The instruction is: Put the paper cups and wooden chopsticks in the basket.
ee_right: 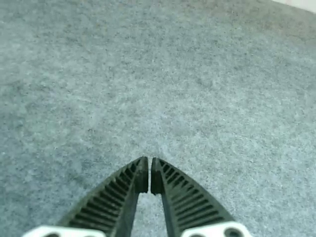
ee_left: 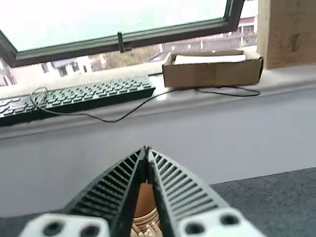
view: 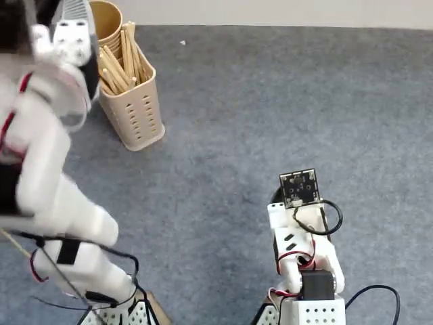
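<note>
A beige perforated basket (view: 139, 112) stands at the table's far left. It holds several wooden chopsticks (view: 118, 64) and a stack of brown paper cups (view: 105, 20). My left arm (view: 57, 61) is raised beside and above the basket. In the left wrist view my left gripper (ee_left: 146, 151) is shut with nothing in it, and the cups (ee_left: 144, 200) and chopstick ends (ee_left: 143, 228) show below, between its fingers. My right gripper (ee_right: 149, 167) is shut and empty, just above bare grey carpet. The right arm (view: 304, 230) sits folded at the near right.
Grey carpet (view: 270, 101) covers the table. A thin tan stick (view: 17, 245) lies by the left arm's base. Past the table's far edge are a sill with a keyboard (ee_left: 74, 96), a cable and a cardboard box (ee_left: 212, 69).
</note>
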